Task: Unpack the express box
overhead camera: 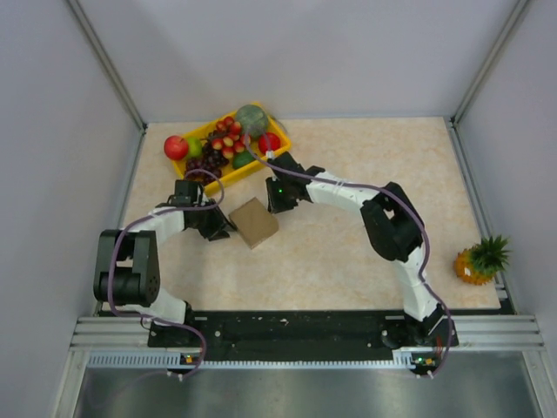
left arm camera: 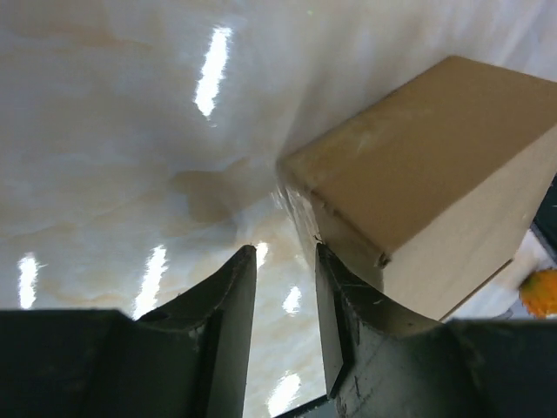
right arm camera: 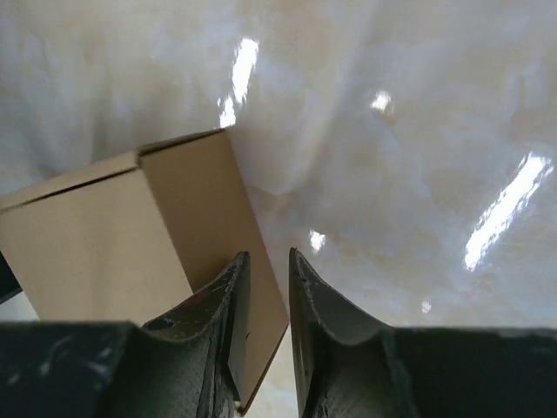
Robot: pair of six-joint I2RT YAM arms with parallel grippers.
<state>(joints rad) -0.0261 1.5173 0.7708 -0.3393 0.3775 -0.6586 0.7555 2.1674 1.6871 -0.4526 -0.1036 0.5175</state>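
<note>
A small plain brown cardboard express box (overhead camera: 255, 223), lid closed, unmarked, sits cornerwise on the pale marbled surface (overhead camera: 348, 252). It lies between the two hands. The left hand (left arm camera: 285, 252) and right hand (right arm camera: 265, 257) each press beside a box edge, fingers narrowly parted, grasping nothing.

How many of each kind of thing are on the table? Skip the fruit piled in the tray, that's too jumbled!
Cardboard box: 1
Yellow tray: 1
Pineapple: 1
Robot arms: 2, the left arm and the right arm
Total: 5
</note>
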